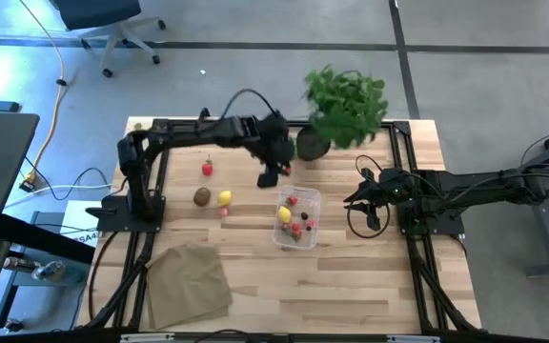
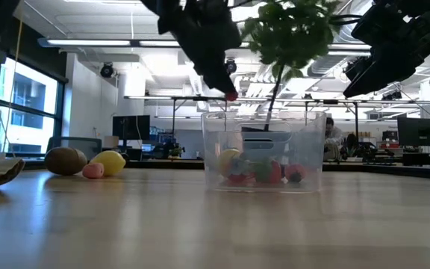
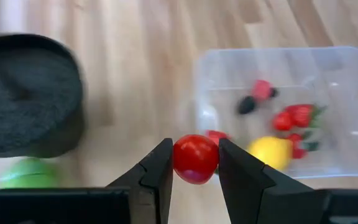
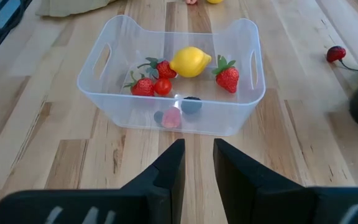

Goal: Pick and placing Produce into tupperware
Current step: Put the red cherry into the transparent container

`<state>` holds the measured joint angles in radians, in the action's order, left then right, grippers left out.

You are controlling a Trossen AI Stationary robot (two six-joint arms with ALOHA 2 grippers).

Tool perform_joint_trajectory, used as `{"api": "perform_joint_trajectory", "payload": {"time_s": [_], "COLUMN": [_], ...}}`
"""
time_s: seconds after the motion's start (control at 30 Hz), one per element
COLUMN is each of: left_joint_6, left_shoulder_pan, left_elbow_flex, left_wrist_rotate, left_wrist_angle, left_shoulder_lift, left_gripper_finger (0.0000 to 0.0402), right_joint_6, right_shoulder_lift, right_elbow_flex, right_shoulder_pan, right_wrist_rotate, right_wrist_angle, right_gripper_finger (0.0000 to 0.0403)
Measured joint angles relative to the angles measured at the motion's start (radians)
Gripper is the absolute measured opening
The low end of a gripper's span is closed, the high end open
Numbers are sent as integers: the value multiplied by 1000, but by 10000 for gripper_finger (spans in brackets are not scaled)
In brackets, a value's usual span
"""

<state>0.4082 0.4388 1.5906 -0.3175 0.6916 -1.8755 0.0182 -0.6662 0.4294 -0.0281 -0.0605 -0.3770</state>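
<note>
My left gripper (image 3: 195, 171) is shut on a small red tomato (image 3: 195, 158), in the air just off the far left corner of the clear tupperware (image 1: 296, 217). In the low view the tomato (image 2: 231, 96) hangs above the tupperware's rim (image 2: 263, 113). The tupperware holds a lemon (image 4: 190, 62), strawberries (image 4: 227, 76) and other small produce. A strawberry (image 1: 207, 169), a brown kiwi (image 1: 201, 196) and a lemon (image 1: 224, 198) lie on the table to the left. My right gripper (image 4: 197, 163) waits right of the tupperware, its fingers a little apart and holding nothing. My left gripper pinches the red tomato by its two opposite sides (image 3: 178, 158) between its two fingers. The fingers slant down from the table's left and far side. The tomato is lifted clear of the table and of the tupperware.
A leafy potted plant (image 1: 343, 105) in a dark pot (image 3: 27, 93) stands close behind the left gripper at the table's far side. A cherry (image 4: 335, 54) lies near the pot. A tan cloth (image 1: 189, 281) lies flat at the near left.
</note>
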Motion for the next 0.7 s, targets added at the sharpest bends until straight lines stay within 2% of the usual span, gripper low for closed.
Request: {"api": "perform_joint_trajectory", "payload": {"time_s": [0.1, 0.2, 0.37, 0.7], "left_joint_6": [-69, -106, -136, -133], "left_shoulder_pan": [-40, -21, 23, 20], "left_elbow_flex": [0, 0, 0, 0], "left_wrist_rotate": [59, 94, 84, 102], "left_wrist_angle": [27, 23, 14, 53], "left_shoulder_lift": [0, 1, 25, 34], "left_gripper_finger": [99, 99, 99, 99], "right_joint_6": [0, 0, 0, 0], "right_shoulder_lift": [0, 0, 0, 0], "right_elbow_flex": [0, 0, 0, 0], "right_shoulder_pan": [0, 0, 0, 0], "right_wrist_rotate": [0, 0, 0, 0], "right_wrist_angle": [0, 0, 0, 0], "right_gripper_finger": [73, 73, 73, 73]}}
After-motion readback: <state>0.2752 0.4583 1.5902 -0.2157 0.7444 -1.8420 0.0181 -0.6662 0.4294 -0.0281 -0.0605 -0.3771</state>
